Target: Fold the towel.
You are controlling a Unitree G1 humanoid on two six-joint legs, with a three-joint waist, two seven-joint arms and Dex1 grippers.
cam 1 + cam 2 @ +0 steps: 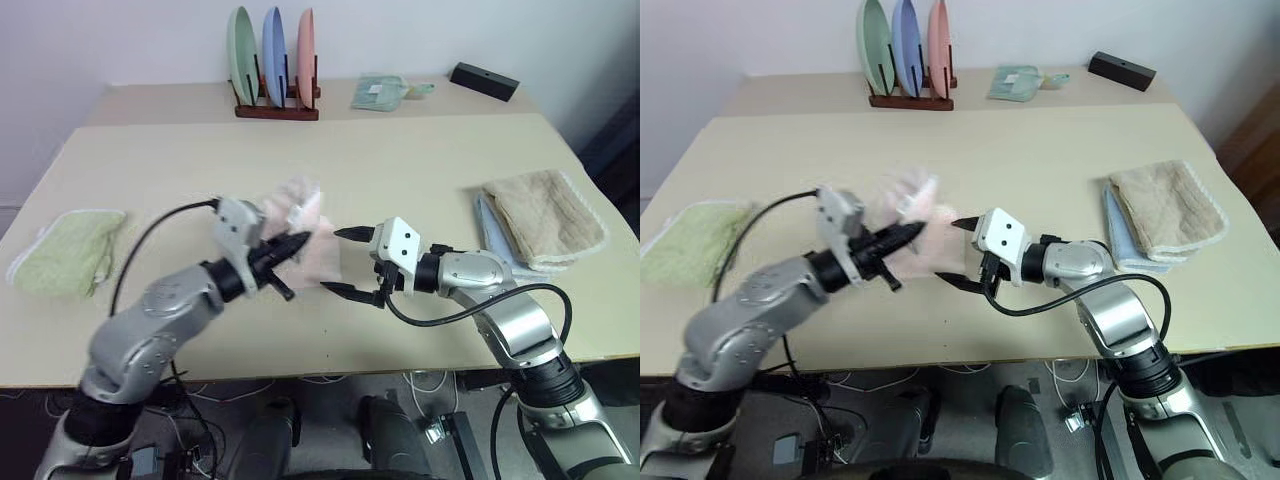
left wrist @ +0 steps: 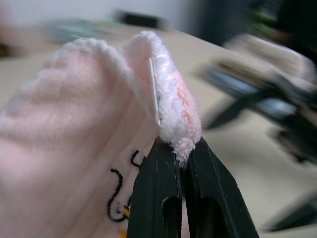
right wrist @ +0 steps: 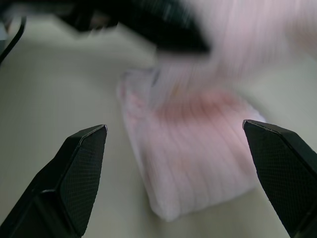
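Pink terry, the towel (image 1: 318,250) lies at the table's (image 1: 420,170) front middle, one edge lifted; the left gripper (image 2: 181,153) is clamped on its white trim; the right gripper (image 1: 345,262), jaws wide apart and empty, hovers just beside the towel; a fold looks under way, so next the lifted edge should be carried across and laid flat; black embroidered squiggles, unreadable.

The left gripper (image 2: 181,148), jaws pressed together, pinches the white-trimmed edge of the pale pink towel (image 2: 74,124), which bunches beside them; black embroidered stitching shows near the jaws, above the beige worktop (image 2: 237,163) beyond.
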